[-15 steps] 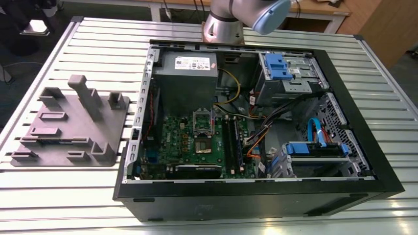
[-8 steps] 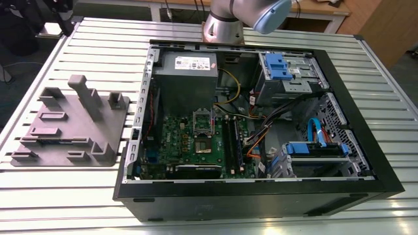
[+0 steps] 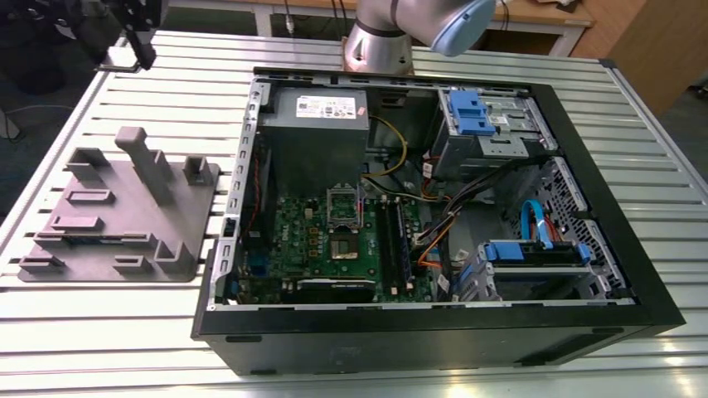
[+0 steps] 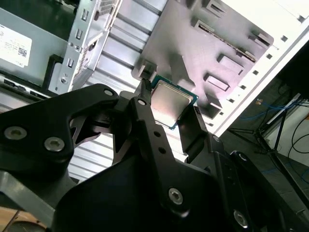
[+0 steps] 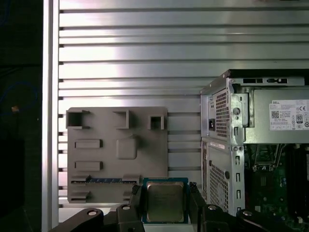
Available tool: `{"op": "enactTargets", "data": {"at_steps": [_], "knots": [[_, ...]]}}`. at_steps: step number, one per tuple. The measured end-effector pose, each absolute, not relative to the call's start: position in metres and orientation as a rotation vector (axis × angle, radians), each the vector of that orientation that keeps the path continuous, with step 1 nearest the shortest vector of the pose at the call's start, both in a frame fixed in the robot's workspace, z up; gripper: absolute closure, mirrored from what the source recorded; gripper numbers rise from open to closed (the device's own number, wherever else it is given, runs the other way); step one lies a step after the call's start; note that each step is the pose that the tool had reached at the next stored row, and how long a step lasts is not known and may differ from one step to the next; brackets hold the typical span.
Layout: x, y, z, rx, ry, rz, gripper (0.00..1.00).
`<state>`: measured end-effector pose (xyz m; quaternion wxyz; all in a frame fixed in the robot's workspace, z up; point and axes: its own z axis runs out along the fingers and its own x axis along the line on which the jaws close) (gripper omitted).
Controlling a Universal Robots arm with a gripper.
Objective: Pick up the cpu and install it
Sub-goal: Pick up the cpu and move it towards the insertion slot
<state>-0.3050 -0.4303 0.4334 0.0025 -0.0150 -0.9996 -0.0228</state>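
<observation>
The cpu point(image 4: 172, 103), a small square chip with a silver-grey top and a thin green edge, sits between the black fingers of my gripper point(image 4: 170, 110), which is shut on its two sides. In the first wrist view the cpu point(image 5: 165, 201) hangs in the gripper point(image 5: 165, 204) high above the slatted table, over the near edge of the grey fixture plate point(image 5: 117, 152). In the exterior view the gripper point(image 3: 141, 46) is a dark shape at the far left corner of the table. The green motherboard point(image 3: 304, 240) lies inside the open computer case point(image 3: 443, 327), with its socket point(image 3: 345, 248) and raised metal frame point(image 3: 345, 203).
The grey fixture plate point(image 3: 122, 211) with upright blocks lies on the slatted table on the exterior view's left of the case. Inside the case are a power supply point(image 3: 318, 112), blue drive brackets point(image 3: 469, 112) and bundled cables point(image 3: 443, 211). The arm's base point(image 3: 382, 37) stands behind the case.
</observation>
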Motion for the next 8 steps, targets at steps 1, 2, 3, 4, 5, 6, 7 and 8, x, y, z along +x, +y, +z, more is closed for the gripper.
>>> {"op": "enactTargets", "data": {"at_steps": [1, 2, 3, 4, 5, 6, 7, 8], "knots": [[-0.302, -0.43, 0.433, -0.047, -3.134, -0.071, 0.53], [-0.299, -0.43, 0.432, -0.047, -3.133, -0.071, 0.53], [-0.295, -0.43, 0.432, -0.047, -3.132, -0.071, 0.53], [-0.292, -0.43, 0.431, -0.047, -3.132, -0.071, 0.53], [-0.289, -0.43, 0.43, -0.047, -3.131, -0.071, 0.53], [-0.286, -0.43, 0.43, -0.047, -3.13, -0.071, 0.53], [-0.283, -0.43, 0.429, -0.047, -3.129, -0.071, 0.53], [-0.279, -0.43, 0.428, -0.047, -3.128, -0.071, 0.53]]}}
